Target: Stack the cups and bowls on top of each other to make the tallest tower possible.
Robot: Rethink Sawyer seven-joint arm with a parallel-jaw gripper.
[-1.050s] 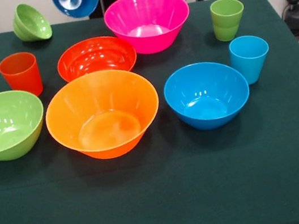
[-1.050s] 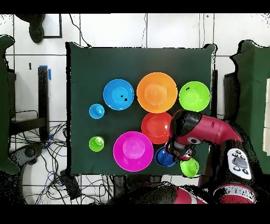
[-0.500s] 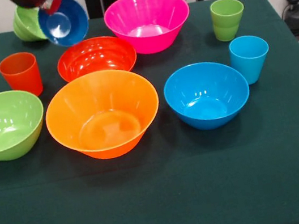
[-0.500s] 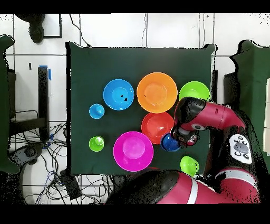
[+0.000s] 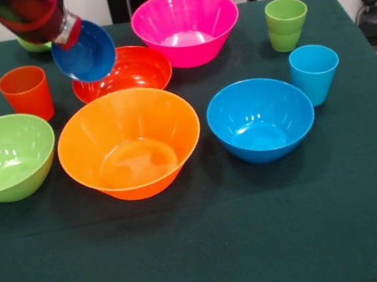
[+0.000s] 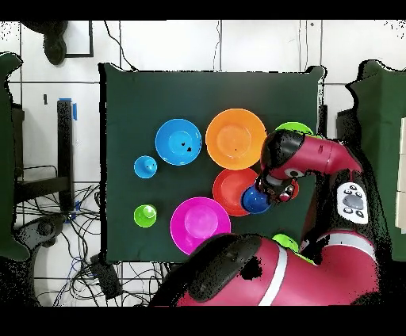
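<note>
Gripper [image 5: 67, 32] pinches rim of small dark blue glossy plastic bowl [image 5: 85, 52], held tilted in air. Medium red-orange plastic bowl [image 5: 126, 70] sits just below/beside it; orange plastic cup [image 5: 26, 92] nearby.

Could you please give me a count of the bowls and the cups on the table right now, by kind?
Bowls: 6, namely pink, red-orange, large orange, large green, blue, small green, not counting the small dark blue bowl carried by the hand.
Cups: 3, namely orange, green, light blue.
Total: 9.
</note>
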